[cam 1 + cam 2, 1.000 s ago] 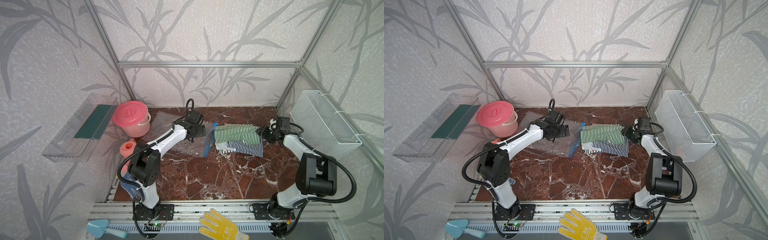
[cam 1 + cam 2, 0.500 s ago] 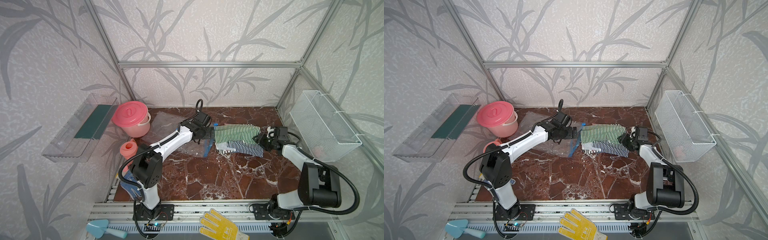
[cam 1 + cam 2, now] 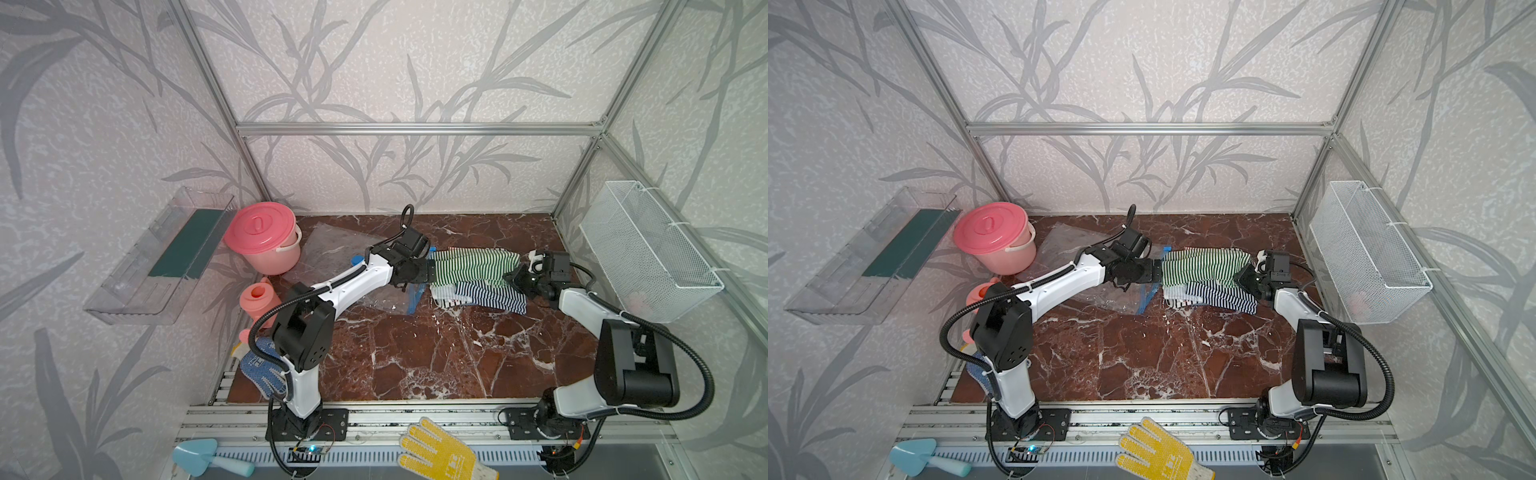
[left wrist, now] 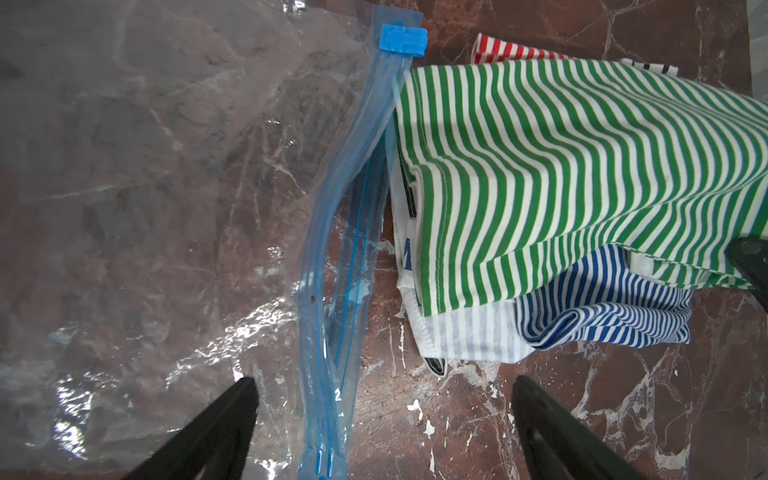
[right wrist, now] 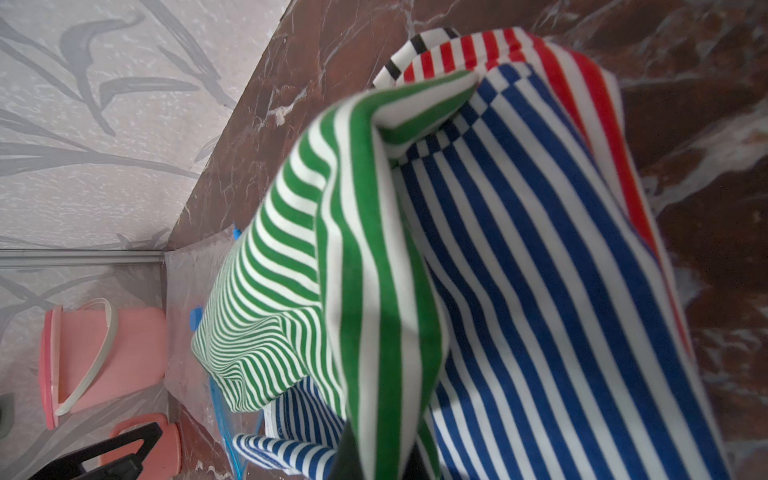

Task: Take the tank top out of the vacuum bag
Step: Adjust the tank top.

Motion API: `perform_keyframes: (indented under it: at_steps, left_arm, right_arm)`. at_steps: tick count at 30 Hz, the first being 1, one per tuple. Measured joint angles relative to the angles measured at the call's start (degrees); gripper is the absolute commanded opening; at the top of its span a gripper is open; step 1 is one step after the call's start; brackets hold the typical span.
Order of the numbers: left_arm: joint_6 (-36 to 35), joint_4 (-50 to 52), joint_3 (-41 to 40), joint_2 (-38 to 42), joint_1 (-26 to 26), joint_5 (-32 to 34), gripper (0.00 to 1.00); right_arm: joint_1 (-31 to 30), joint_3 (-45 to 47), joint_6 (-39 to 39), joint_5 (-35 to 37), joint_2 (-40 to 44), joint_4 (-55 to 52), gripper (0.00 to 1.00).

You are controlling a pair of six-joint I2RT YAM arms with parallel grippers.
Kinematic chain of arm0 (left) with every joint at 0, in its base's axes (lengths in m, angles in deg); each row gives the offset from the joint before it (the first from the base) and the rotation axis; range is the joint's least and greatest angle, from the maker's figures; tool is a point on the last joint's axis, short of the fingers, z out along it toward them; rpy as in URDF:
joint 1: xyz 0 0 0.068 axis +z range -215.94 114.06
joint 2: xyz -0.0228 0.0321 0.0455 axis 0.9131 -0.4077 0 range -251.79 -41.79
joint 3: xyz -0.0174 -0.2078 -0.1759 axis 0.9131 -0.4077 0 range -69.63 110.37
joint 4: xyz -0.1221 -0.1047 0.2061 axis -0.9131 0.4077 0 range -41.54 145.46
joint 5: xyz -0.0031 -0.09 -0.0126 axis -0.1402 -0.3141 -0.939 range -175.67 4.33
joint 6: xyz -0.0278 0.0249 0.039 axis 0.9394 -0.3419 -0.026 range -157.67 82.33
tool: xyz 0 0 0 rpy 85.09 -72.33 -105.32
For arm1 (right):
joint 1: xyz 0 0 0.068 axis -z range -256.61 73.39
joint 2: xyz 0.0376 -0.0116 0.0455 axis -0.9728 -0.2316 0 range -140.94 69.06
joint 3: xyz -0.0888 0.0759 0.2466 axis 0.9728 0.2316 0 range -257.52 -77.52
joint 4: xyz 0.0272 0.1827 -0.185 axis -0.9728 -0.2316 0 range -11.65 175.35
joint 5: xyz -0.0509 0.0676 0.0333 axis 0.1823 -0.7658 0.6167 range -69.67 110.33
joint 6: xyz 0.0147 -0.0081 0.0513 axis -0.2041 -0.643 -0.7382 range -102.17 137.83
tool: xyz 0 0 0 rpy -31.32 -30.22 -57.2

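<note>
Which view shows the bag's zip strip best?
Left wrist view: the zip strip lies close, nearly end to end. Both top views show it partly behind the left arm; right wrist, only a sliver.

Soft, even light is flooding down from above in both top views, nothing blowing out, and the marble tabletop (image 3: 415,353) in front of the vacuum bag (image 3: 332,257) is carrying only faint, soft-edged shadows. The frame posts (image 3: 208,104) behind the bag are splaying outward, wide-angle stretch at work. Left wrist view now: white glare is sparkling across the bag's crinkled plastic, and the tank top (image 4: 582,166) just beside the bag is dropping a dark shadow under its fold, all crisp. Right wrist view: fabric farthest from the bag is smearing into blur against the lens, and the tabletop's edge is bowing.
</note>
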State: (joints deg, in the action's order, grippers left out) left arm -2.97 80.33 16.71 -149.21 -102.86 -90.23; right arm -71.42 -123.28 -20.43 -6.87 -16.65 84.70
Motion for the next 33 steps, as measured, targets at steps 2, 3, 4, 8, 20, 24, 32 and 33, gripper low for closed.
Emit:
perform_keyframes:
  at_steps: [2, 3, 4, 8, 20, 24, 32, 33]
  left_arm:
    - [0.0, -0.44, 0.0, -0.42, -0.09, -0.57, 0.92]
    - [0.02, -0.63, 0.0, -0.59, -0.09, -1.01, 0.91]
    - [0.0, -0.76, 0.0, -0.72, -0.11, -1.29, 0.91]
    - [0.11, -1.53, 0.0, -1.57, -0.11, -2.23, 0.9]
    - [1.44, -3.65, 1.92, -5.66, -0.2, -5.14, 0.74]
    - [1.4, -4.42, 3.67, -7.8, -0.24, -5.86, 0.7]
    - [1.4, -4.74, 4.98, -11.76, -0.59, -6.21, 0.68]
    - [1.4, -4.72, 5.25, -12.2, -0.63, -6.29, 0.67]
  right_arm:
    - [0.0, -0.02, -0.92, -0.72, 0.57, -0.13, 0.0]
    - [0.0, -0.02, -1.33, -1.14, 1.05, -0.2, 0.0]
    - [0.0, 0.0, -1.73, -1.49, 1.53, -0.28, 0.0]
    - [0.2, 0.0, -4.22, -3.82, 3.54, -0.2, 0.0]
    - [0.55, -0.02, -9.29, -8.76, 5.31, 0.81, 0.0]
    - [0.72, -0.02, -9.97, -9.42, 7.19, 0.81, 0.0]
    - [0.79, -0.17, -10.29, -10.4, 7.58, 0.79, 0.0]
    - [0.81, -0.24, -10.38, -10.45, 7.58, 0.79, 0.0]
